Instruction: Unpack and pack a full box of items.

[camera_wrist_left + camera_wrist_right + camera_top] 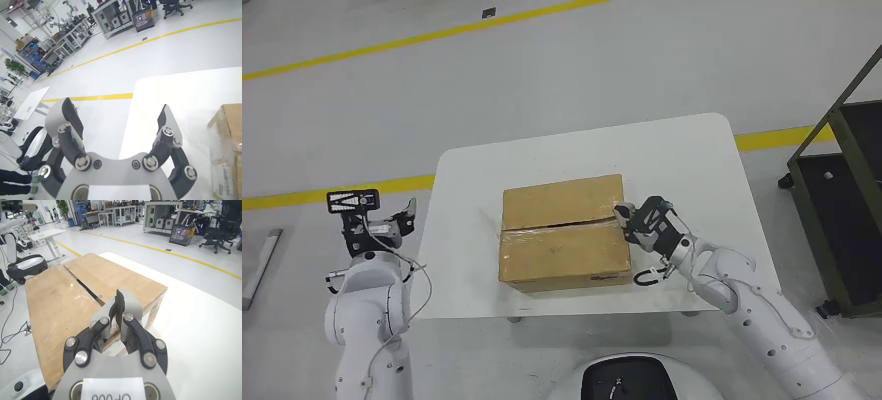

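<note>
A brown cardboard box (pixel 564 230) lies with its taped top flaps down in the middle of the white table (pixel 682 160). The flaps' seam (pixel 85 287) gapes slightly toward my right gripper (pixel 625 218). That gripper (pixel 119 294) is shut, its fingertips pressed together at the box's (pixel 62 298) right end, right by the seam and some crinkled clear tape. My left gripper (pixel 407 212) hangs open beyond the table's left edge, above the floor. In the left wrist view the left gripper (pixel 115 103) holds nothing, and the box (pixel 228 132) is off to its side.
A dark metal cart (pixel 842 190) stands on the floor right of the table. Bare tabletop (pixel 542 165) surrounds the box on all sides. Yellow floor lines (pixel 302 195) run past the table.
</note>
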Robot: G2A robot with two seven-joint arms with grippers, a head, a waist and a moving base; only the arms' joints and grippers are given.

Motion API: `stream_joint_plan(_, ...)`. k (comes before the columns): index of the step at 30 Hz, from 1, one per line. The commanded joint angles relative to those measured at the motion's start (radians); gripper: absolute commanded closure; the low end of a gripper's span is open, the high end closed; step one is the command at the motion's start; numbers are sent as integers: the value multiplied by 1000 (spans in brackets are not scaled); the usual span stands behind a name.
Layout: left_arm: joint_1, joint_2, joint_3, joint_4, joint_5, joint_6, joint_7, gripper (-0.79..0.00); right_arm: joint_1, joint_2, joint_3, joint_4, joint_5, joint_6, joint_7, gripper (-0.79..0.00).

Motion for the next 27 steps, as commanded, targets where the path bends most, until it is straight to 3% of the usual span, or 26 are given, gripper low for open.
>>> stream_joint_plan(1, 8, -2, 29, -18, -42, -23, 0, -785, -10, 2, 12, -14, -2, 6, -6, 0)
stream_joint_plan(6, 25, -12, 169, -77, -136, -87, -11, -785, -61, 17, 83, -73, -17, 21, -14, 0)
stream_joint_plan(10, 13, -21, 335, -96, -149, -162, -16, -785, -112, 31, 157, -124, -31, 33, -14, 0)
stream_joint_plan(16, -78, -35, 527, -3, -71, -208, -33, -785, -171, 44, 229, -161, -28, 37, -11, 0)
stream_joint_plan(27, -229, -49, 658, 169, 123, -258, -106, -785, -217, 50, 258, -188, -11, 45, -16, 0)
